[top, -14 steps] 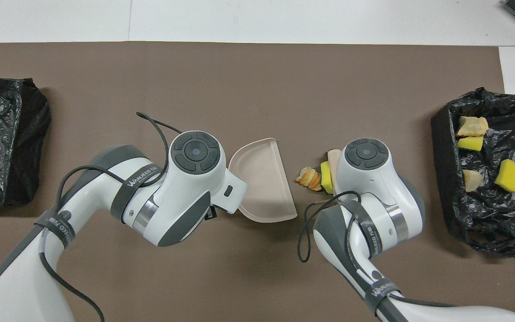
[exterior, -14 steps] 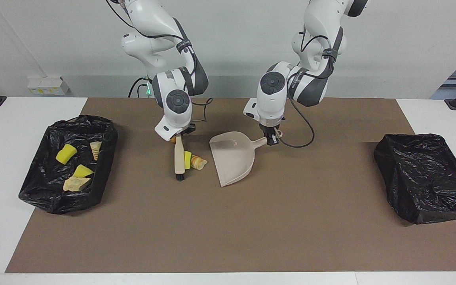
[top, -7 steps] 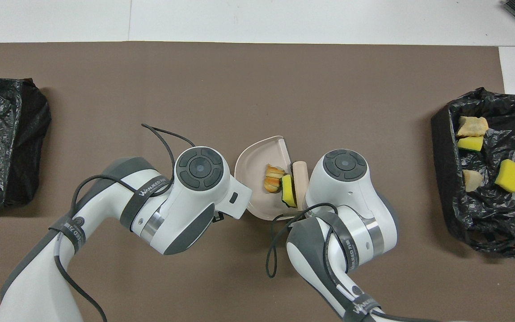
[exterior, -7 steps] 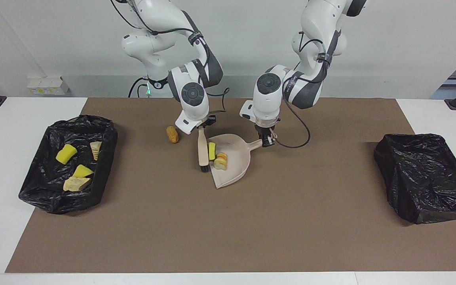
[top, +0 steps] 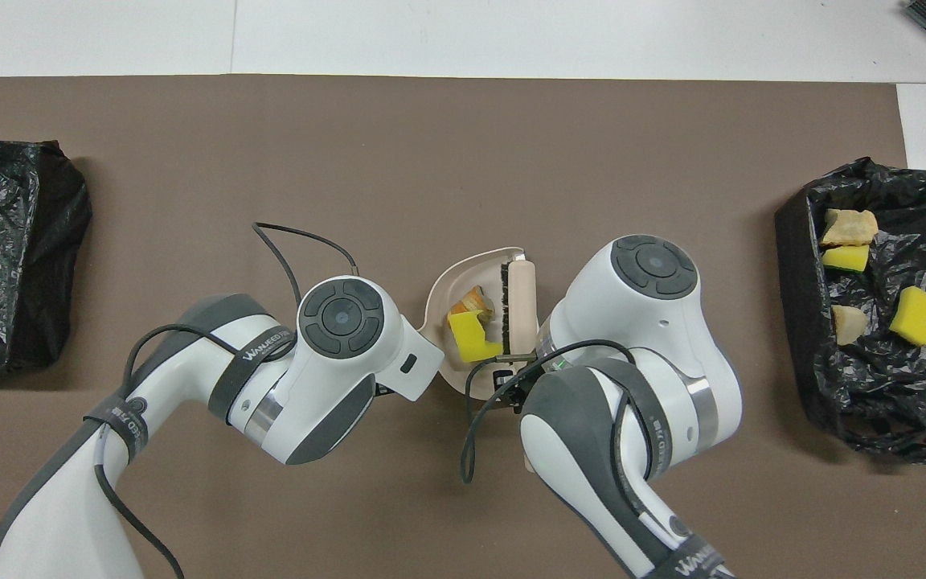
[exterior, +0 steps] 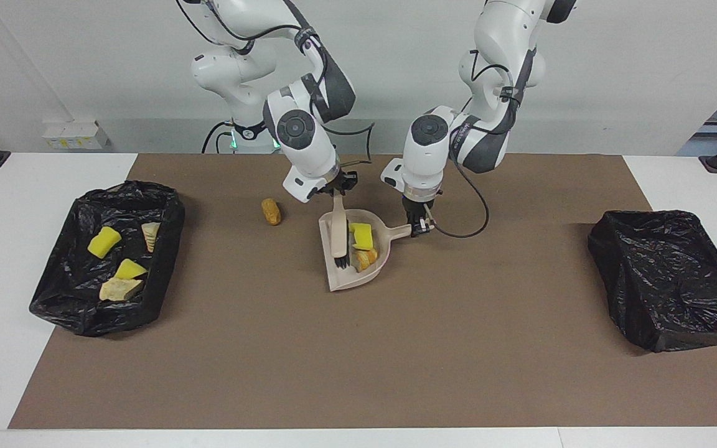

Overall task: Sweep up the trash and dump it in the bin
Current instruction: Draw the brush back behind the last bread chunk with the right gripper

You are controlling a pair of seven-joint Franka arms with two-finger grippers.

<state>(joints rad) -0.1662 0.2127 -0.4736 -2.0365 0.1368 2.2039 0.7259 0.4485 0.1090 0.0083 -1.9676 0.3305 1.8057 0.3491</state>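
Note:
A beige dustpan [exterior: 347, 280] [top: 437, 296] lies on the brown mat between the arms. My left gripper [exterior: 419, 226] is shut on its handle. In the pan lie two pieces of trash: a yellow sponge chunk [exterior: 362, 235] [top: 469, 343] and a cream-orange lump [exterior: 366, 257] [top: 471, 301]. My right gripper [exterior: 337, 190] is shut on the handle of a beige brush [exterior: 338, 235] [top: 520, 299], whose black bristles hover above the pan. An orange-brown nugget [exterior: 270, 211] lies on the mat beside the pan, toward the right arm's end; the right arm hides it in the overhead view.
A black-lined bin [exterior: 162, 274] [top: 873, 386] at the right arm's end holds several yellow and cream scraps. A second black-lined bin [exterior: 670, 280] [top: 5, 249] stands at the left arm's end. White table borders the mat.
The brush swept the sponge chunk and the lump toward the left arm's end and into the dustpan, which shifted to meet them. The nugget, uncovered by the right arm only in the facing view, stays on the mat.

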